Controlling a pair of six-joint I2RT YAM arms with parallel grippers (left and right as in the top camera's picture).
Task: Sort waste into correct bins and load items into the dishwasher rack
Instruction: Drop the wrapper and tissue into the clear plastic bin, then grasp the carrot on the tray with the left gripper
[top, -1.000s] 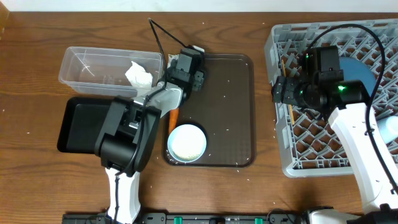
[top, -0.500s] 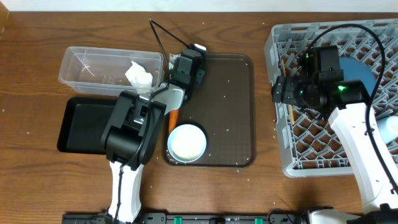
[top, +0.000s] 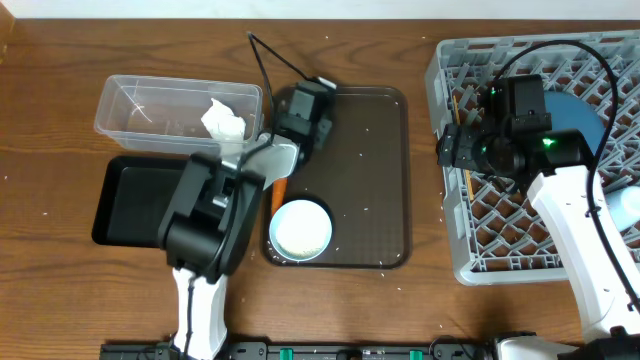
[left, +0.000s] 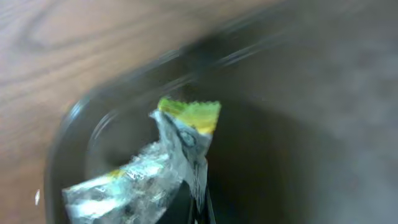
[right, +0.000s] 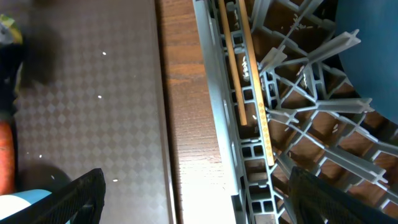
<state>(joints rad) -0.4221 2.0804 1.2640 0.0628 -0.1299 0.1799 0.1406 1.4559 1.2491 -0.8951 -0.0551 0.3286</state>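
A: Wrapper (left: 177, 146) first: where is it?
B: It is pinched in the left hand (top: 300, 110), which is closed on it over the far-left corner of the brown serving tray (top: 370, 150).
A: And the rest?
B: The carrot (top: 280, 188) lies along that tray's left edge, and the white bowl (top: 300, 228) sits in its near-left corner. The clear tub (top: 150, 100) and black tray (top: 125, 205) stand left of it on the desk (top: 60, 120). To its right, the right hand (right: 196, 186) hangs wide open over the left edge of the rack (top: 500, 240), by the chopsticks (right: 239, 68).
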